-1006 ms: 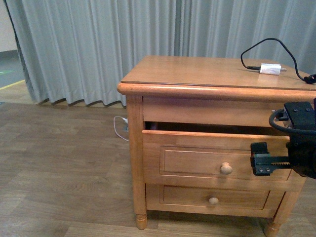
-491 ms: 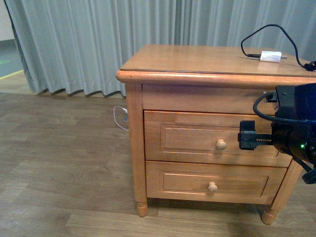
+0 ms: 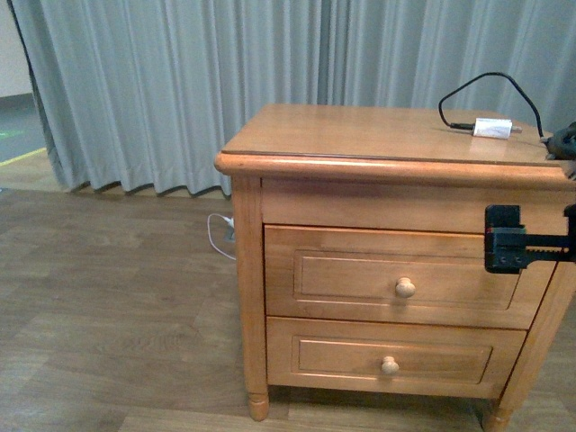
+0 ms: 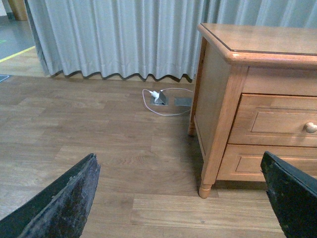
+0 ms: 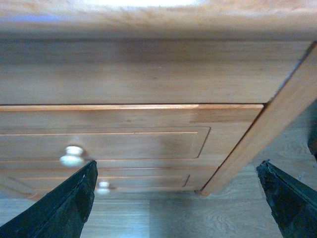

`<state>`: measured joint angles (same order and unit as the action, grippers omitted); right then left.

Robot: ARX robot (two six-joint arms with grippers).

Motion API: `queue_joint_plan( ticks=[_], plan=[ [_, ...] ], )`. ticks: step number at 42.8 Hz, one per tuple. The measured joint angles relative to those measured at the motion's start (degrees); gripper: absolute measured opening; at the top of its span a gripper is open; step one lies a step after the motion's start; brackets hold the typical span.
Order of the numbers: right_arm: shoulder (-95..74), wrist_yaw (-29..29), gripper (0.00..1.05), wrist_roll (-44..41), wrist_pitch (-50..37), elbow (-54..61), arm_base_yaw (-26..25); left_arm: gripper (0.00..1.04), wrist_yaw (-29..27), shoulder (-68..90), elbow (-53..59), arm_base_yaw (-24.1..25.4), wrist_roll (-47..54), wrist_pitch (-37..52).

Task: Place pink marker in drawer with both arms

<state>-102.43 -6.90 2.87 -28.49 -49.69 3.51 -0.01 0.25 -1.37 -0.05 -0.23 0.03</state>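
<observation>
The upper light-brown wooden drawer (image 3: 405, 277) of the nightstand (image 3: 360, 135) sits flush and closed, round knob (image 3: 406, 287) facing out. The right black ridged pincer (image 3: 517, 250) hangs in front of its right end, spread wide and empty. The left pincer (image 4: 183, 198), also wide and empty, faces the wooden floor (image 4: 99, 148). The pink marker is not visible.

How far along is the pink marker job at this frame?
The upper drawer sits flush and shut. No pink marker shows on the nightstand top, on the floor or in either gripper, so it may already be inside, though the frames cannot confirm it. The right gripper is open and empty beside the drawer front; the left gripper is open, clear of the nightstand. Nothing visibly remains except retracting.
</observation>
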Motion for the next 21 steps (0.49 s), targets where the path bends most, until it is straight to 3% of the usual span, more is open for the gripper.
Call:
queue_joint_plan(
  ticks=[14, 21],
  plan=[
    [33.55, 0.61, 0.96, 2.14, 20.04, 9.29, 2.89, 0.99, 0.0, 0.0, 0.0, 0.0, 0.0, 0.0],
    [51.19, -4.57, 0.96, 4.09, 32.28, 10.8, 5.44, 0.99, 0.0, 0.0, 0.0, 0.0, 0.0, 0.0]
  ],
)
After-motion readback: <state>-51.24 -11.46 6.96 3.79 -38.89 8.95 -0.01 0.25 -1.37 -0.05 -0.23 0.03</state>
